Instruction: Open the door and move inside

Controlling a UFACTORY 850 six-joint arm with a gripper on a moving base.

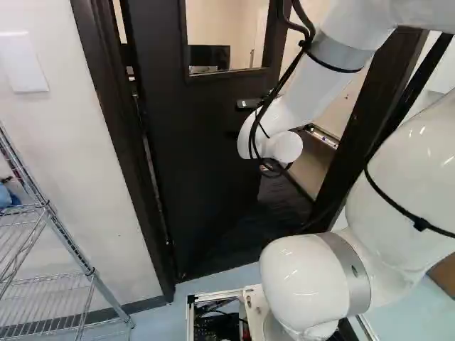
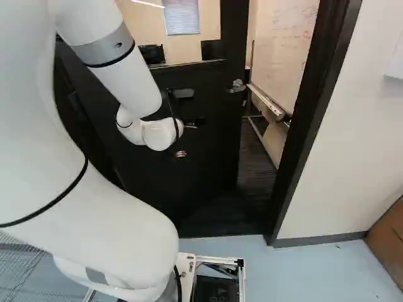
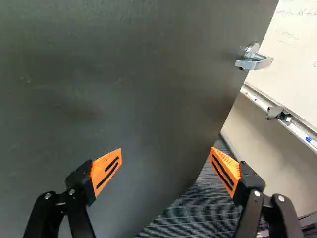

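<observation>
- Pincer (image 3: pixel 166 150) spread wide, with nothing between its 2 orange pads; 1 tip shows against the face of the door (image 3: pixel 109 84), the other near its free edge.
- Door stands ajar ahead of the base (image 2: pixel 217 263), angled into the room; its metal handle (image 3: pixel 255 60) sits beyond the pincer's tips, near that edge.
- Pushing looks like the step in hand. A push too close to the edge could let 1 finger slip into the gap and jam there.
- If the door has a closer, easing off early may let it swing back onto the arm (image 2: pixel 123 72) or base.
- Driving in before the gap is wide enough could wedge the base against the right door post (image 2: pixel 315 126).
- Veering toward the whiteboard (image 2: pixel 286 50) once inside might make the arm knock its ledge (image 3: pixel 282 116).
</observation>
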